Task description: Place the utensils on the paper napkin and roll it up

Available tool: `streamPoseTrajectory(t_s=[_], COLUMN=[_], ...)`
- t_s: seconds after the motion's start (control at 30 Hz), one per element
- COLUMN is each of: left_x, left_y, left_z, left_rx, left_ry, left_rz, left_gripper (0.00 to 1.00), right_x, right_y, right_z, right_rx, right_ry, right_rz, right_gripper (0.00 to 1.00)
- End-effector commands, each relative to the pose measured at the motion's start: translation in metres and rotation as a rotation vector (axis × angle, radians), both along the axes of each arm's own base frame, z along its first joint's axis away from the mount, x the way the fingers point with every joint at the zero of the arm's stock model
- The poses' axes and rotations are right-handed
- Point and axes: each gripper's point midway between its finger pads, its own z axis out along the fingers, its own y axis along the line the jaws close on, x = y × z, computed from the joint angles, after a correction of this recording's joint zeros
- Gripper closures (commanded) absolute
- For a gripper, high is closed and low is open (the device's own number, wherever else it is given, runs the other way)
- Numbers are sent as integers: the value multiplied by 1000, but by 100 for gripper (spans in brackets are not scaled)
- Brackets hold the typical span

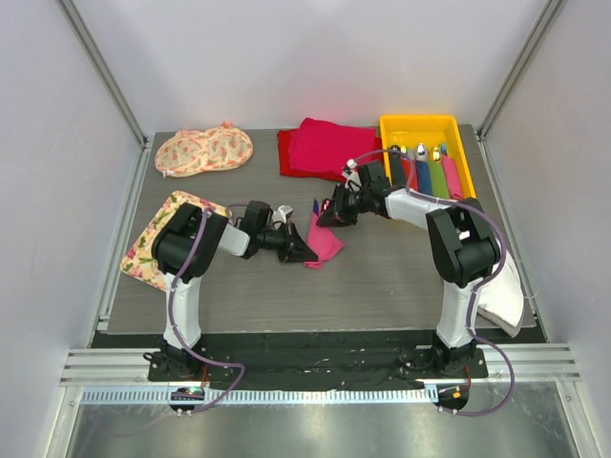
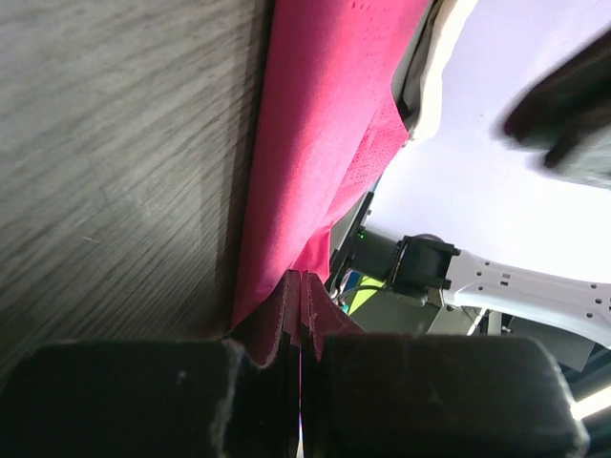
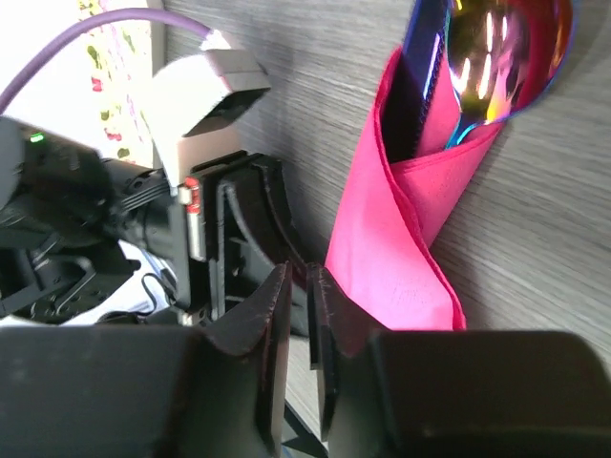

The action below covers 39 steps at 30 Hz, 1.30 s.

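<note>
Paper napkin (image 1: 325, 240) lies mid-table (image 1: 382, 286), wrapped into a loose tube; it looks thin, soft and easily torn. Left gripper (image 2: 302, 348) is clamped on one corner. Right gripper (image 3: 301, 296) has its jaws a slit apart, empty, just beside the roll. Utensils (image 3: 482, 57) poke from the top, smooth and likely to slide out. Best hold: the doubled edge, lightly.

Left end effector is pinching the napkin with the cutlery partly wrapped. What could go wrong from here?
1. The left end effector grips only an edge of the thin paper napkin; a pull may tear it or slip off.
2. The wrap looks loose and open at one end, where the utensils stick out; they might slide free.
3. The right end effector sits close to the left one; they could bump.
</note>
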Motion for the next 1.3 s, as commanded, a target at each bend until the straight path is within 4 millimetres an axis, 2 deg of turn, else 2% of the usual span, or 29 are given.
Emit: streamPoseTrajectory(t_s=[0.0,0.2,0.33,0.4,0.43,0.47,0.53,0.57,0.67,0.7,0.77,0.83,0.97,1.03,1.1,1.13,1.2,1.27], left_x=[-30,-27,-26,-23,-22,-19,-19,-18,-22,-26,-31,-34,-28,-25,-18,-16,-13,-14], left_y=[23,21,9,4,1,-2,1,3,10,12,13,12,1,-5,-12,-13,-16,-13], left_z=[-79,-68,-46,-26,-17,3,19,35,54,67,76,82,81,70,68,55,47,23], left_rx=[249,228,171,131,115,83,93,87,106,101,91,95,98,94,80,88,91,131], left_ry=[217,173,82,18,-13,-69,-159,-221,-378,-420,-510,-546,-525,-482,-455,-419,-391,-337], left_rz=[105,105,56,37,22,8,-39,-56,-138,-156,-207,-246,-247,-247,-216,-210,-197,-194], left_gripper=[99,98,91,87,80,77,69,66,62,61,59,60,73,77,82,83,85,87], right_x=[-3,-25,-32,-35,-33,-36,-36,-38,-38,-41,-41,-42,-46,-49,-48,-48,-48,-48], right_y=[2,-22,-40,-45,-45,-45,-44,-41,-38,-35,-34,-35,-37,-38,-38,-37,-36,-35], right_z=[-26,-64,-93,-103,-105,-109,-111,-112,-112,-114,-115,-116,-120,-121,-121,-121,-120,-118], right_rx=[2,-139,-255,-297,-305,-316,-335,-343,-350,-353,-361,-367,-377,-380,-383,-381,-380,-381], right_ry=[52,96,107,110,105,109,91,83,54,55,37,29,31,37,30,29,24,13], right_rz=[-32,-48,-48,-28,-23,-11,17,32,69,84,107,116,124,128,131,131,136,143], right_gripper=[82,90,93,94,94,94,94,95,95,95,95,96,96,96,96,96,96,96])
